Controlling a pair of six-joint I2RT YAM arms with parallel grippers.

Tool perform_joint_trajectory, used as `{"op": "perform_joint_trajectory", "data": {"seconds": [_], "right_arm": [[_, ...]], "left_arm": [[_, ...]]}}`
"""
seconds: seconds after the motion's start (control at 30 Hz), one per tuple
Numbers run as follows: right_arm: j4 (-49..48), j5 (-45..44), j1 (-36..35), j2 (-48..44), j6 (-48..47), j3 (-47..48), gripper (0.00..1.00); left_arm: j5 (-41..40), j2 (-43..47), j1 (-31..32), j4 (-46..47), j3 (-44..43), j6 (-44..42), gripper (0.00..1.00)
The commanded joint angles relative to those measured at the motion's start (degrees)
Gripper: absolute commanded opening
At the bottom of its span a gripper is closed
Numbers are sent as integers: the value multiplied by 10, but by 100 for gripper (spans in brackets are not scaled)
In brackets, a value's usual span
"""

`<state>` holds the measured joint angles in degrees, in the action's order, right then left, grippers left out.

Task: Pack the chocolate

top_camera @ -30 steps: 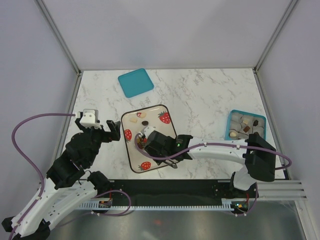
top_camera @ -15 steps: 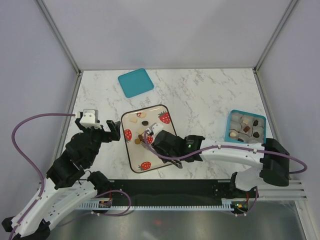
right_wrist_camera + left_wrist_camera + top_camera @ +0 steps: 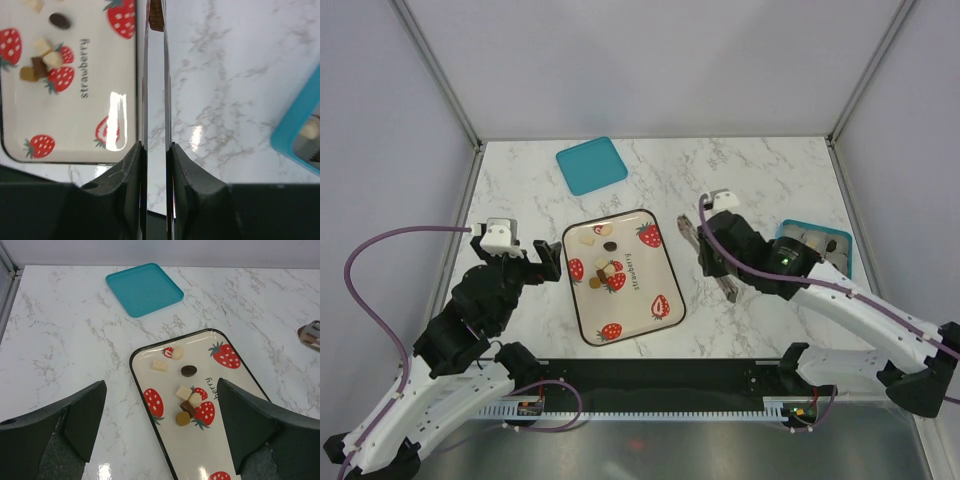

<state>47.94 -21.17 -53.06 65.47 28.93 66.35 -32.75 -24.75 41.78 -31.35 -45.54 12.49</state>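
My right gripper (image 3: 688, 232) hangs over the table (image 3: 740, 180) between tray (image 3: 588, 305) and teal box (image 3: 297, 127), jaws clenched on a brown chocolate piece (image 3: 156, 15); a moment ago it was above the tray. Left gripper (image 3: 544, 262) unmoved, jaws released. Other chocolates (image 3: 189, 402) lie on the tray.

Bright, even overhead light with faint soft shadows. White glare on the tray (image 3: 118, 120) and the marble table (image 3: 197, 134). Close fingers (image 3: 192, 185) slightly blurred, the tray and table blurred by motion in the right wrist view.
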Motion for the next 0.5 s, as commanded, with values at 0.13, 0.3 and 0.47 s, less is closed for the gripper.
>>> {"op": "perform_joint_trajectory", "data": {"seconds": [0.13,0.3,0.47], "right_arm": [[116,-35,176,-47,11,18,33],[129,1,294,-53,7,-10,33],[122,37,399,-56,-17,-25,33]], "left_arm": [[-6,-5,3,16,1,9,100],[-4,-4,2,15,0,8,100],[-2,-4,3,15,1,8,100]]}}
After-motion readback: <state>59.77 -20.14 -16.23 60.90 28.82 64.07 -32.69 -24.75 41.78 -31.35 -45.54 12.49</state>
